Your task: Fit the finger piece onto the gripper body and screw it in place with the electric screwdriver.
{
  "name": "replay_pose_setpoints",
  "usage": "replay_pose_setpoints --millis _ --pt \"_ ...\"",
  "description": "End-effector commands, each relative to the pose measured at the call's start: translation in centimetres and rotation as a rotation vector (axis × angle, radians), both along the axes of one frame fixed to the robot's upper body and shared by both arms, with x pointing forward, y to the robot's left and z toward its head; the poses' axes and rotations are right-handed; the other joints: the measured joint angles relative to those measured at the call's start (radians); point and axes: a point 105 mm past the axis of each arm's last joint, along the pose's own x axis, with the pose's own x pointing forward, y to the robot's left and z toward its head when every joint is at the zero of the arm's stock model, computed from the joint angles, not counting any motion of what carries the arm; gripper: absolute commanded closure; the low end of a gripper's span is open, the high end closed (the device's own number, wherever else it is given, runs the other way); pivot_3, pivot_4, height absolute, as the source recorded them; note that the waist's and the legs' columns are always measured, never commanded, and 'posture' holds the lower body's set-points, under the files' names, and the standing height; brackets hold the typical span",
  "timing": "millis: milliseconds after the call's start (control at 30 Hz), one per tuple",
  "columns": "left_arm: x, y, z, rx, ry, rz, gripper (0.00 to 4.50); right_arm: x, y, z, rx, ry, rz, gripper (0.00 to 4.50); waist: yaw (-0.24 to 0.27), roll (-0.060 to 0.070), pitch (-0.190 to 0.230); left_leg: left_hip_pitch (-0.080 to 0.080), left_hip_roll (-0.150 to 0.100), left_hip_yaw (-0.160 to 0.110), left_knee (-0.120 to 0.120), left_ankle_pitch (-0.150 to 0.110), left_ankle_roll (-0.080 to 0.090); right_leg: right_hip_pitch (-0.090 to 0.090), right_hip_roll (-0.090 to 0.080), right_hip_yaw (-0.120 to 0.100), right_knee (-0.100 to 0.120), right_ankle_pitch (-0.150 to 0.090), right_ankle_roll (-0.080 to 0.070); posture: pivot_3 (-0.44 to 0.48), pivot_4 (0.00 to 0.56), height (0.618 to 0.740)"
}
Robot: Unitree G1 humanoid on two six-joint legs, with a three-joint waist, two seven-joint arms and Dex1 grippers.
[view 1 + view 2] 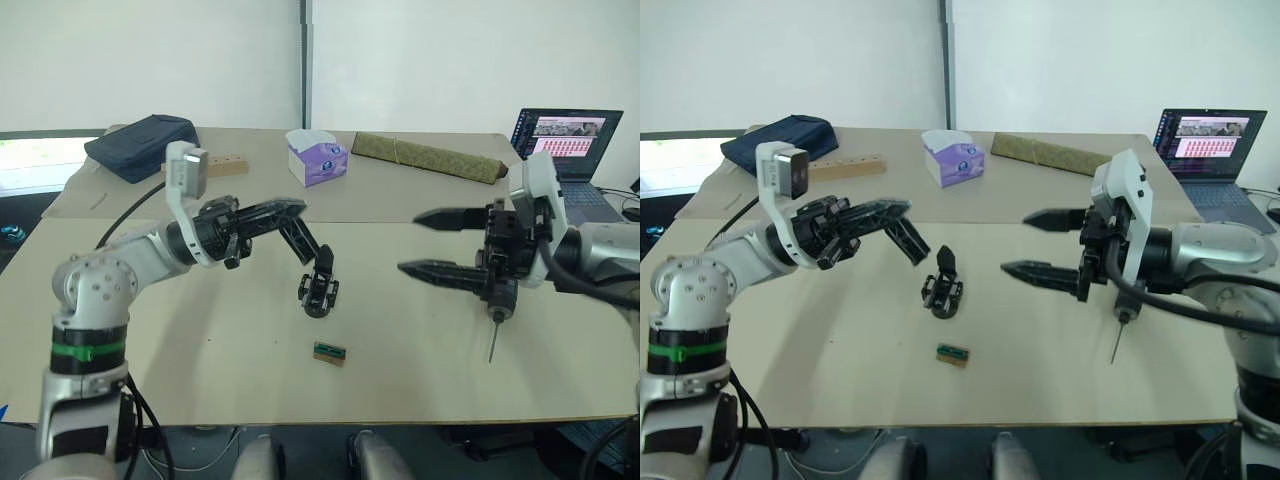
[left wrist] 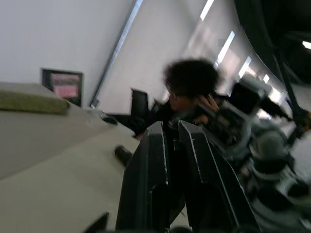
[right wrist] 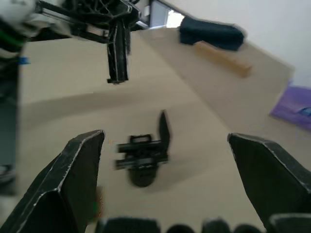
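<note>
The gripper body (image 1: pixel 942 292) sits near the middle of the surface (image 1: pixel 820 340), round base down and its one fitted finger pointing up. That suits the job, since the side that takes the second finger can be reached from above and from either arm. The left gripper (image 1: pixel 898 212) hovers just up and to the left of it with its fingers drawn almost together. A short black wedge slants down from their tips toward the mechanism. This looks to be the finger piece (image 1: pixel 910 238), pinched by its tapered end so the blocky end hangs clear for seating, though the grip itself is hard to make out. The piece hangs in the air, near the gripper body but not touching it, so fitting has not begun. On the other side the right gripper (image 1: pixel 1018 243) has its fingers spread wide and aimed across at the mechanism, with nothing between their tips. The electric screwdriver (image 1: pixel 1118 338) lies on the surface, seen past the base of that gripper, its thin bit pointing toward the front edge and well apart from the gripper body. Probably it is parked there until there is a screw to drive. The tool is not held by the gripper. A small green-and-brown block (image 1: pixel 952 354) lies on the surface just in front of the mechanism, untouched.
</note>
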Motion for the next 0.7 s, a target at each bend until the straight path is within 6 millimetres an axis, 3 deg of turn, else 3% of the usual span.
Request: replay_pose_setpoints --millis 33,300,700 --pt "-0.7 -1.2 0.1 0.054 -0.007 -0.137 4.5 -0.5 1.5 -1.1 -0.019 0.151 0.06 0.03 0.002 0.0 0.0 -0.001 0.0 0.0 0.0 0.0 0.0 -0.001 0.0 0.0 0.0 0.0 0.0 0.0 0.15 0.74" --pt "-1.6 -4.3 -1.4 0.155 0.014 -0.287 4.5 -1.2 5.8 -1.9 0.0 0.283 0.173 0.03 0.002 0.0 0.0 -0.004 0.0 -0.001 0.0 0.0 0.0 -0.003 0.0 0.0 0.0 0.0 0.002 0.0 0.15 0.74" --pt "-1.7 -4.8 -3.2 0.227 0.002 -0.291 4.5 -1.4 7.1 -3.4 -0.045 0.388 0.154 0.03 0.003 0.0 0.0 -0.006 0.0 -0.001 0.0 0.0 0.0 -0.004 0.0 0.0 0.001 0.0 0.002 0.0 0.15 0.74"
